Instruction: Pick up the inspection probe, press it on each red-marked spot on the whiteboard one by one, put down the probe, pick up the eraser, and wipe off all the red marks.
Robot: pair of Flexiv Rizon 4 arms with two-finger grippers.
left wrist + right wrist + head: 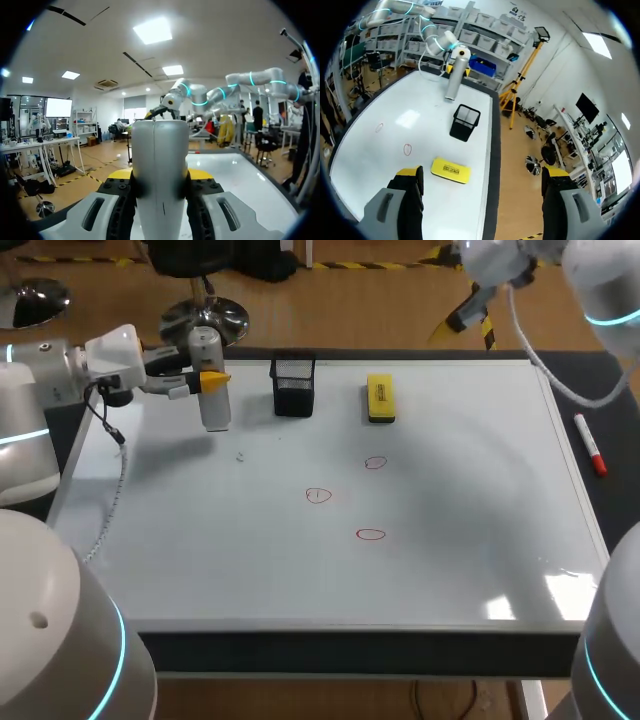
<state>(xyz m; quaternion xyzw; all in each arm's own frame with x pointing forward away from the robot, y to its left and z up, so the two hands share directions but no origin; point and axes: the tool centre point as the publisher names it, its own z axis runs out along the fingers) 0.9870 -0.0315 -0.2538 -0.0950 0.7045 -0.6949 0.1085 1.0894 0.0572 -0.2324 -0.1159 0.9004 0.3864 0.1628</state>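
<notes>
The grey cylindrical probe [214, 380] stands upright in my left gripper [208, 381], which is shut on it; its lower end hangs over the whiteboard's [450, 570] far left part. In the left wrist view the probe [160, 165] fills the gap between the yellow-tipped fingers [120, 174]. Three red circles [375, 463] [318, 496] [371, 534] mark the board's middle. The yellow eraser [380, 398] lies at the far edge. My right arm [500, 265] is raised beyond the far right corner; its gripper [482, 172] is open and empty, high up to the right of the eraser [451, 170].
A black mesh holder [293, 387] stands at the far edge between the probe and the eraser. A red marker pen [590, 444] lies on the dark table strip right of the whiteboard. A cable hangs from my left wrist along the board's left edge.
</notes>
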